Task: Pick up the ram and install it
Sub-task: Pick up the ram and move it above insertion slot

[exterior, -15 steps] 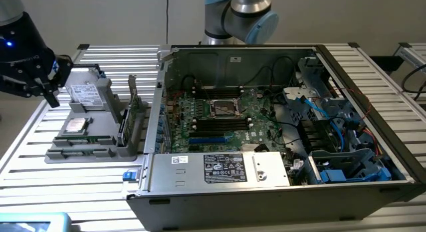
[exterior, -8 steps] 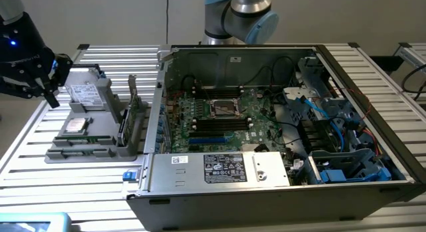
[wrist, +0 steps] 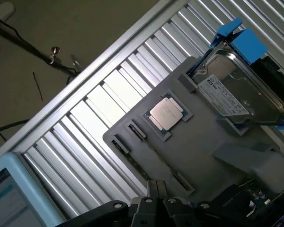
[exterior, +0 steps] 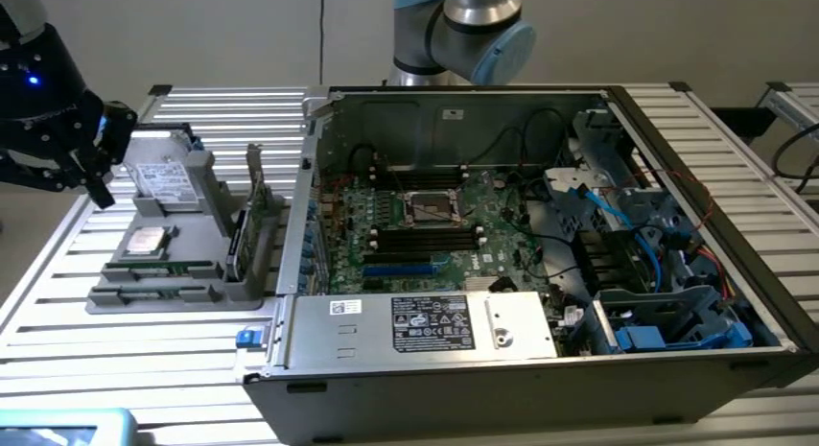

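1. Slatted aluminium table (exterior: 52, 273): carries the whole job. Both work stations sit on it within one arm's reach.
2. Computer case (exterior: 384, 388): lies on its side with the panel off, presumably so the board faces up for a top-down insertion.
3. Motherboard (exterior: 505, 211): exposed inside the case. The long black slots (exterior: 429, 237) beside the processor socket look unfilled, so the install is judged not yet done.
4. Grey holder (exterior: 153, 297): stands on the table just beside the case, on the exterior view's left. Each part has its own recess, which likely keeps it at a known pose for picking.
5. Hard drive (exterior: 164, 182): propped tilted at the holder's far end, out of the way of the flatter parts.
6. Expansion card (exterior: 256, 201): stands on edge on the holder's case side. It is not the target.
7. Gripper (exterior: 99, 189): fingers pressed together with nothing between them. It hangs above the table at the holder's outer side, near the hard drive and well apart from the case. The wrist camera looks down over the holder.
8. The ram (exterior: 160, 269): lies lengthwise in its groove near the holder's front edge, untouched. Its long edge is accessible from above.
9. Processor chip (exterior: 148, 240): sits flat in a square pocket between the hard drive and the ram.
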Robot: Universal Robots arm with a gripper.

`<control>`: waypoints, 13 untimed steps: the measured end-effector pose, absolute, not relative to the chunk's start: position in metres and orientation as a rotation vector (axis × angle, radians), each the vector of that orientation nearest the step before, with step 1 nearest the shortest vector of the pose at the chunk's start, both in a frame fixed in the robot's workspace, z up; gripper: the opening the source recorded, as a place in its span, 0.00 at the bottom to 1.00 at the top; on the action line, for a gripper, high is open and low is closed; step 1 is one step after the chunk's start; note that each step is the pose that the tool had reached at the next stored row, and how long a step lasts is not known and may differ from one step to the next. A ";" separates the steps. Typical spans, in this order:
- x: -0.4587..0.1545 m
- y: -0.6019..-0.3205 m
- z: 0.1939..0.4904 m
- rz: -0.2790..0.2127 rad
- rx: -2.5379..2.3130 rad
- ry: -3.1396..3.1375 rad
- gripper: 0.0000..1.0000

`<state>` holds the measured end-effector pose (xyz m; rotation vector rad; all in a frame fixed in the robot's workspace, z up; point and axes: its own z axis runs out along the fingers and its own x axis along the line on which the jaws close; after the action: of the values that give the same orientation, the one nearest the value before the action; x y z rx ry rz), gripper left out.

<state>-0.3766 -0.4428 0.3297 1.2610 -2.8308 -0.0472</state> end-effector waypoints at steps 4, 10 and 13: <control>-0.377 -0.443 0.330 -0.045 1.363 -2.782 0.11; -0.377 -0.443 0.330 -0.041 1.514 -2.702 0.11; -0.377 -0.443 0.330 -0.037 1.587 -2.661 0.11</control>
<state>-0.3766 -0.4428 0.3297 1.5874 -2.6608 -0.0368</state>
